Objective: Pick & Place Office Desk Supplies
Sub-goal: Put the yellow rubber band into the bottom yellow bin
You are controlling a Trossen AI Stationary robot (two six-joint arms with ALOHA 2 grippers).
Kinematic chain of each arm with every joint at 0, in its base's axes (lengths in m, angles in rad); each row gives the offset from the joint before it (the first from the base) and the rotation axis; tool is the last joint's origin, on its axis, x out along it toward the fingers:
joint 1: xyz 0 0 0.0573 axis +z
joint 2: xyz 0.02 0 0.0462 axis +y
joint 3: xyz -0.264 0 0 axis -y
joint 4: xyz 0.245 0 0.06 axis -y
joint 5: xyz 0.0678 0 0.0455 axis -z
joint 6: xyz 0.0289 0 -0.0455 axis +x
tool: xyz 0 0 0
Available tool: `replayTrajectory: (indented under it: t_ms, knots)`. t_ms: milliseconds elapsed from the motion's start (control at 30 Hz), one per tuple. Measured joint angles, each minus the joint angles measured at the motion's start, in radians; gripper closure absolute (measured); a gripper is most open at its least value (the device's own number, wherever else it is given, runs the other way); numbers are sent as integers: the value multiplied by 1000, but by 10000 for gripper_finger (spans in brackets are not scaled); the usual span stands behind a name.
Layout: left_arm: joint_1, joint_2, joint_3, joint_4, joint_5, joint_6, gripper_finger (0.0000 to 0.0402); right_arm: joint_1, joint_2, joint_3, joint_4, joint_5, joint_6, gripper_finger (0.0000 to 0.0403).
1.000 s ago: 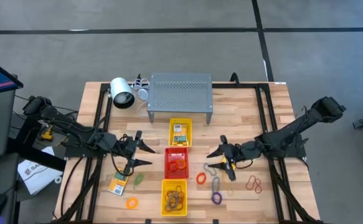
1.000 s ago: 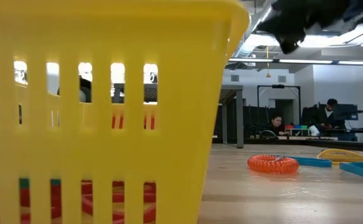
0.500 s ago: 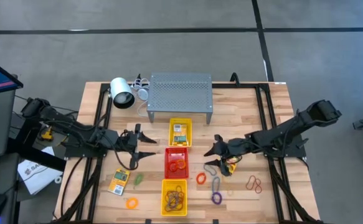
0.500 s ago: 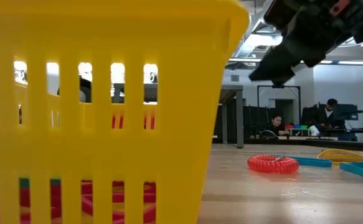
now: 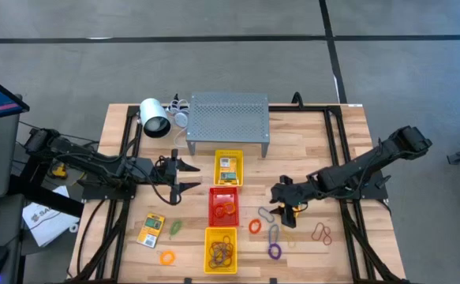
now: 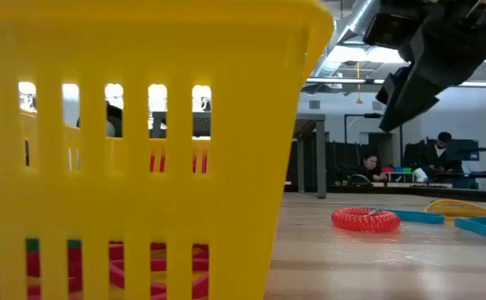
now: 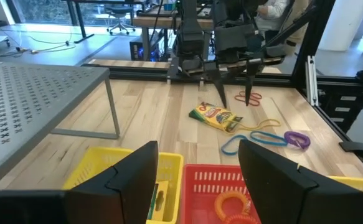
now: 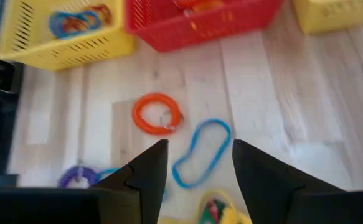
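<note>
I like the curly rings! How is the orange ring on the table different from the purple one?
The orange ring lies nearer the red tray; the purple ring lies farther from it, toward the table's near edge. The orange ring lies by itself; the purple ring meets a blue loop. Both lie flat on the wooden table.

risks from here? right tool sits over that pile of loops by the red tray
1. The right tool hangs open over crowded items: the blue loop, orange coil and crayon packet lie close together, so a descent could pinch two or nudge one away.
2. The left tool, open beside the yellow tray, might clip its rim.
</note>
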State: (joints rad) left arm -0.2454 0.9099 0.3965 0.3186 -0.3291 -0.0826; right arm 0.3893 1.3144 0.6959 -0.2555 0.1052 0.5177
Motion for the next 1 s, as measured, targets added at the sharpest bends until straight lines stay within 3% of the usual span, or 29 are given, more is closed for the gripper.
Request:
replayTrajectory:
  t_ms: [267, 533, 1000]
  knots:
    - [-1, 0, 0, -54, 2, 0, 183, 13, 69, 1, -101, 51, 51, 227]
    - [-1, 0, 0, -71, 2, 0, 183, -5, 180, 0, -102, -23, 36, 227]
    - [-1, 0, 0, -80, -1, 0, 183, -4, 179, 0, -179, -46, 57, 240]
